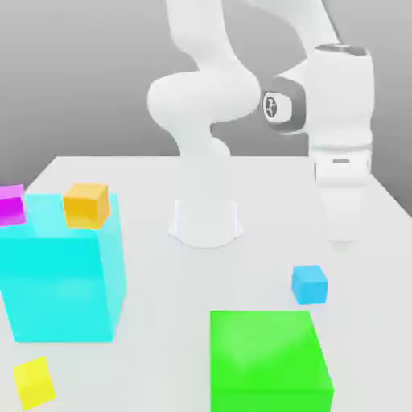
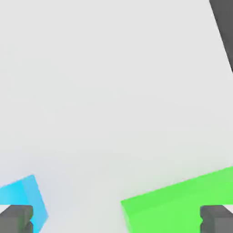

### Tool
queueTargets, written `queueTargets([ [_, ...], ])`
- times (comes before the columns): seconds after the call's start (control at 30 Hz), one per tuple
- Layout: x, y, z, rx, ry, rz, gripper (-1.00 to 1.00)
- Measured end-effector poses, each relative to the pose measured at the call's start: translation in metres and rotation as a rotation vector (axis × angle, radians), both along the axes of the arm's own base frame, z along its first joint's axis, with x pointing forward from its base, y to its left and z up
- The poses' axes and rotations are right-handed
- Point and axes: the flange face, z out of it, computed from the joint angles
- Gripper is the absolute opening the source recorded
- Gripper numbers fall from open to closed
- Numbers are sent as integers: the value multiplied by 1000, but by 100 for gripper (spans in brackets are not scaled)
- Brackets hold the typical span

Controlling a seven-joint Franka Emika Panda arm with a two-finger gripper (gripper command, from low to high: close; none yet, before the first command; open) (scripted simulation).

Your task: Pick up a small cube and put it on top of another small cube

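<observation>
In the exterior view we have the end effector (image 1: 342, 233) at the right, pointing down above the white surface (image 1: 161, 290), its pale tip blending into the background so that its outline there is hard to make out. In the hand view its two dark fingers stand wide apart, each cut off by the frame, with nothing held between them. We locate the small sky-blue cube (image 1: 310, 285) on the surface, at the exterior view's right, near the large green block (image 1: 265, 346) and apart from the end effector. In the hand view the same cube is cut off by the frame and partly covered by one finger; the green block is likewise cropped and partly behind the other. In the exterior view the green block's lower part runs out of frame. At the exterior view's left, we note an orange cube (image 1: 86, 206) and a magenta cube (image 1: 11, 206) on the large cyan block (image 1: 60, 282), the magenta one cropped at the edge. The small yellow cube (image 1: 35, 383) sits on the surface near the cyan block. The upper arm (image 1: 306, 24) leaves the frame at the top. A dark round emblem (image 1: 271, 106) marks the arm; we cannot read any lettering on it.
</observation>
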Motion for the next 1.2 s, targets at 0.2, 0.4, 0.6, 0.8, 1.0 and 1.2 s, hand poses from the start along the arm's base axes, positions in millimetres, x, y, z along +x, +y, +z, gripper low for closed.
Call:
queueTargets([
  [0.2,-29,-1,-59,-40,46,130,0],
  [0.4,-31,-2,-94,-41,47,132,-100],
  [0.6,-31,-2,-94,-42,48,132,-100],
  [0.8,-30,-1,-54,-42,48,132,-100],
  [1.0,22,-28,-3,-34,42,-23,-100],
  [1.2,117,-140,70,-23,30,-389,-100],
])
